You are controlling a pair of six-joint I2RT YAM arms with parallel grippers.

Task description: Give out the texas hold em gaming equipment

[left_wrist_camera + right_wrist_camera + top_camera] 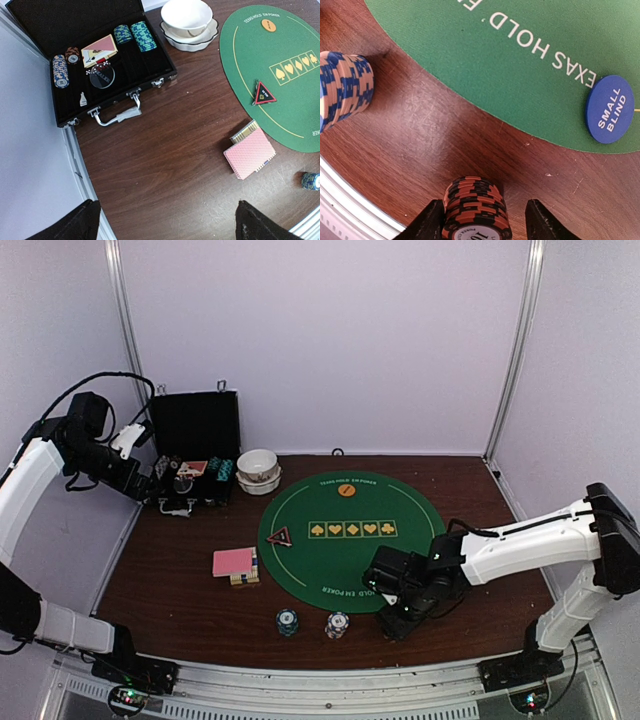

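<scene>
While the green mat (330,560) lies beyond and the left gripper (165,222) hangs spread, empty, by the black case (195,425), the right gripper (482,222) sits low, parted jaws straddling the upright brown chip stack (472,200), one finger (542,222) clear of it.

Pink-backed deck (233,561): face down, squared, resting on a yellowish box (244,579), just off the green mat (350,560) at 9 o'clock. Red-triangle button (281,536): flat on the mat, inside its rim at 9 o'clock. Orange button (346,490): flat, at 12 o'clock. Blue button (609,109), lettered SMALL BLIND: flat, by the rim at about 5 o'clock. Teal chip stack (287,621) and white chip stack (337,625): upright on bare wood, beyond 7 and 6 o'clock. Brown chip stack (476,205): upright, between the right gripper's (479,227) fingers.
</scene>
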